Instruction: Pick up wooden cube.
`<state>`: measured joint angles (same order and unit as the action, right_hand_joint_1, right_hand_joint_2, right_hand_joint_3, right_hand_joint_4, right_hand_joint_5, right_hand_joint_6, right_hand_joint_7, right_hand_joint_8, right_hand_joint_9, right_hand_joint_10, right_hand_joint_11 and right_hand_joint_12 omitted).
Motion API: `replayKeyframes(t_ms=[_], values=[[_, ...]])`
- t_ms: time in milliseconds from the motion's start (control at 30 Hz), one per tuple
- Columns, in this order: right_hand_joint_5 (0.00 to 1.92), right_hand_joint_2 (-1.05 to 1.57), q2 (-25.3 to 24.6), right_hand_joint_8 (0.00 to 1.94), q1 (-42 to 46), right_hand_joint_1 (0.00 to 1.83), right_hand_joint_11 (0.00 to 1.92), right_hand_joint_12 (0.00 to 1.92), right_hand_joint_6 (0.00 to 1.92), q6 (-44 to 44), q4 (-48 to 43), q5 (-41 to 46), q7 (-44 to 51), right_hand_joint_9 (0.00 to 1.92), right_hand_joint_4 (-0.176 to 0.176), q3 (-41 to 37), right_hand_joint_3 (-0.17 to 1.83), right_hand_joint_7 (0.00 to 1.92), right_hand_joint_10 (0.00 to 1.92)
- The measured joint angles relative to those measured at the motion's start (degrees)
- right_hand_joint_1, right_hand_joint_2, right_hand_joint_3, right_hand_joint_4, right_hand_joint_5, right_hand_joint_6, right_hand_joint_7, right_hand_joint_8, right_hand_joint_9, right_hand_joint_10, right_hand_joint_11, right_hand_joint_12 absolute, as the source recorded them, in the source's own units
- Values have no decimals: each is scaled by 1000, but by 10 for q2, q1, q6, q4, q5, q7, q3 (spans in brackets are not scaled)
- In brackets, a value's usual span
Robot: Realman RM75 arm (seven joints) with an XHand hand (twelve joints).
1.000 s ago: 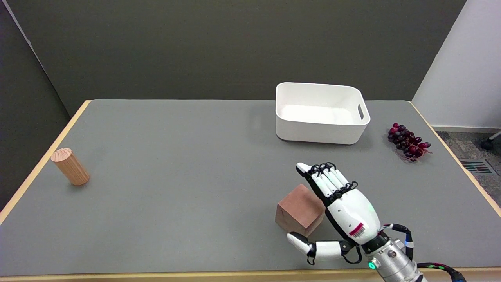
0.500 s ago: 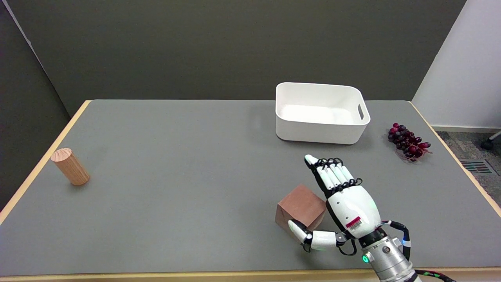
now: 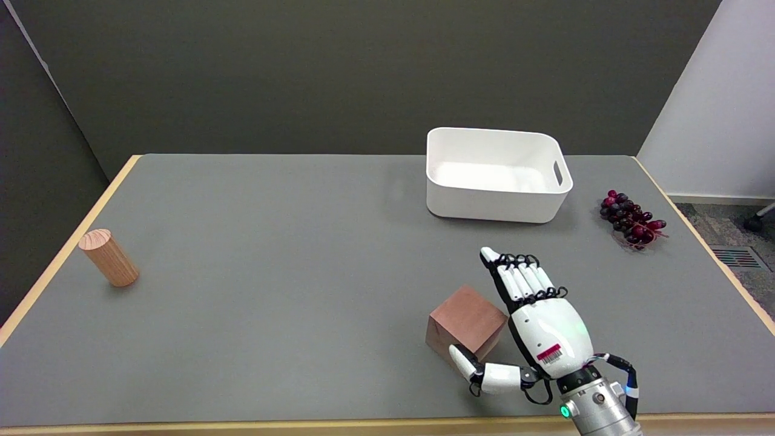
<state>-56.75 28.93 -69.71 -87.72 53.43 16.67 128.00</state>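
Broadly, the grey desk (image 3: 272, 272) carries everything: a white bin (image 3: 493, 175) at the far right, and in front of it, near the front edge, the cube (image 3: 465, 324), with the right hand (image 3: 533, 321) just beside it. The hand is not yet grasping; its fingers (image 3: 517, 275) stretch straight along the cube's right side and the thumb (image 3: 478, 370) reaches across its near corner, so it brackets the block loosely and holds nothing. A wooden cylinder (image 3: 109, 257) stands far left, and grapes (image 3: 631, 219) lie far right, both well apart from the work. My worry is the closing squeeze: with the thumb on a corner, not a flat face, the cube may twist or skid away leftward, and smooth wood could slip out on the lift.
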Motion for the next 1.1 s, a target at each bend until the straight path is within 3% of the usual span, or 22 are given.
replayKeyframes(t_ms=[467, 567, 767, 833, 900, 1100], values=[[-1, 616, -2, 361, 1, 404, -1, 839, 229, 14, -16, 8, 4, -1, -132, 22, 704, 39, 774], [28, 530, -2, 402, -3, 395, -1, 858, 109, 21, -15, 11, 0, 20, -141, 25, 867, 21, 743], [3, 536, -3, 418, -8, 415, -1, 880, 107, 32, -11, 23, -5, 89, -152, 28, 866, 13, 778], [-1, 561, -3, 430, -9, 478, -1, 877, 79, 35, -9, 26, -7, 148, -156, 29, 872, 17, 810], [-1, 637, -4, 396, -10, 504, -1, 869, 58, 37, -7, 28, -8, 149, -161, 30, 743, 54, 891], [-1, 684, -5, 471, -14, 668, -1, 954, -1, 41, -2, 32, -10, 337, -176, 32, 806, 100, 1076]])
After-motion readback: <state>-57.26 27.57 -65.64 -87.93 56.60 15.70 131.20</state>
